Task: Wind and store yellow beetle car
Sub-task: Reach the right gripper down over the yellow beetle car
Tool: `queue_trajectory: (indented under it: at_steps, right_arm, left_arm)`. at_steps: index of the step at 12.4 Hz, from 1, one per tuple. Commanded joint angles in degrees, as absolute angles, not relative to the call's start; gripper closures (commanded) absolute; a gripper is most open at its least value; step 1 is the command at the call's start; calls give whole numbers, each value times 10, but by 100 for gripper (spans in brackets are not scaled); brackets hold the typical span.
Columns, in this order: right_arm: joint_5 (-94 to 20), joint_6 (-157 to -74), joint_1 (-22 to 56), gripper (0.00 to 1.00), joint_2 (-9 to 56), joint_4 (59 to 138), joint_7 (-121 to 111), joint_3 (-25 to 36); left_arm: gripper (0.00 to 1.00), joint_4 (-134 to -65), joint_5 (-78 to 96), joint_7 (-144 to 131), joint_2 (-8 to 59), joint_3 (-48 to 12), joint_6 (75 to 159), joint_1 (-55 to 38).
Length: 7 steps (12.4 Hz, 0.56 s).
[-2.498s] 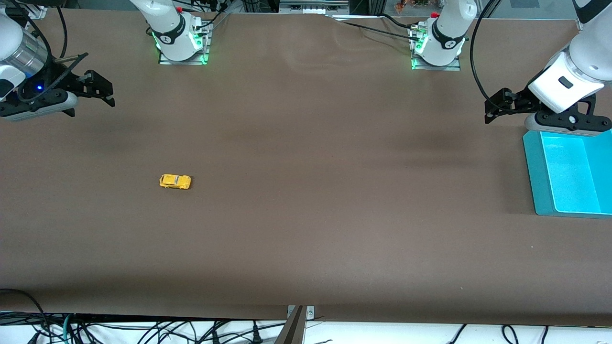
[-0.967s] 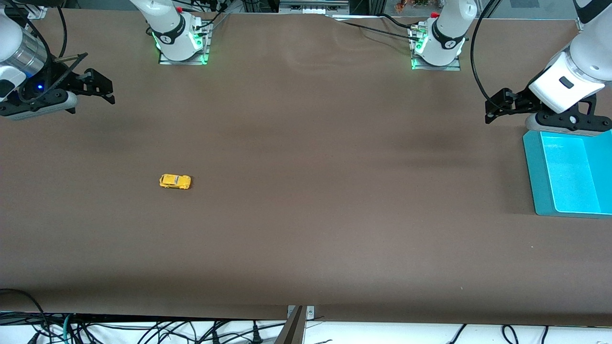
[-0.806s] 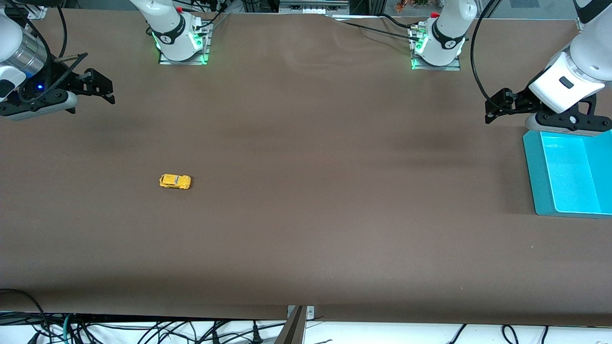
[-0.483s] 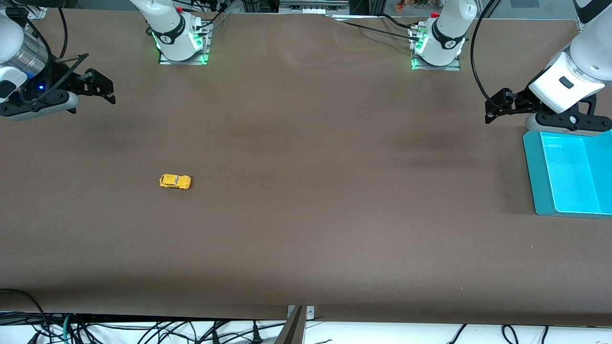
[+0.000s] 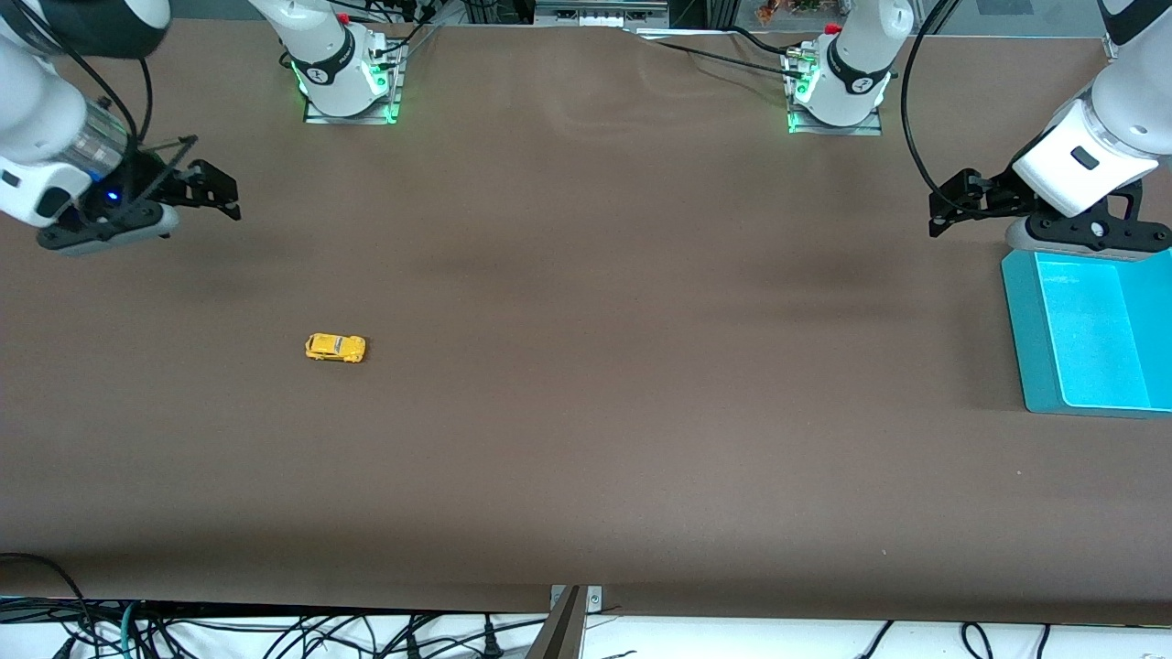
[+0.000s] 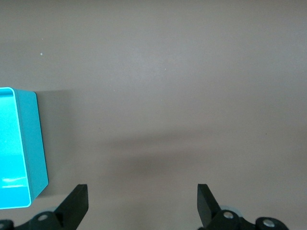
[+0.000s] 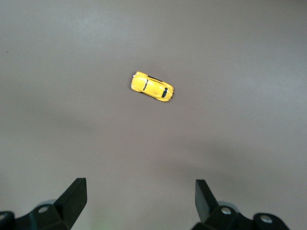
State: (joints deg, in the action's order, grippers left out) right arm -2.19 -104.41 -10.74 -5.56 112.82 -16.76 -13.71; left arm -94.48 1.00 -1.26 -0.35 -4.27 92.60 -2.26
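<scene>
Right gripper (image 5: 224, 188): upper left of the front view, up over bare brown table (image 5: 586, 412), fingers spread, holding nothing.
Car: small bright yellow beetle toy car (image 5: 335, 348), left of centre, on its wheels, alone on the table.
Left gripper (image 5: 948, 203): upper right, waiting, fingers apart, empty.
Bin: turquoise plastic tray (image 5: 1025, 339), right edge, just below the left gripper.

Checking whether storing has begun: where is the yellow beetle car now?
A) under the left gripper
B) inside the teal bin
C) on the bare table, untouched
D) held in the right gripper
C: the yellow beetle car sits on the table, clear of both open grippers and the teal bin.
</scene>
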Motion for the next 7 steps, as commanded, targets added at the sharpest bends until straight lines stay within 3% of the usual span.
queue_trajectory:
  at_steps: [1,4,7]
  right_arm:
    - [-20,-1126,-111,0,-48,1189,-236,-151]
    - [-11,-1228,-110,0,9,1238,-380,-164]
    - [-1,-1340,-110,0,110,1246,-583,-165]
  left_arm:
    - [0,-931,12,-2,-1,-45,913,-18]
    - [0,-931,12,-2,-1,-45,913,-18]
    - [0,-931,12,-1,-1,-45,913,-18]
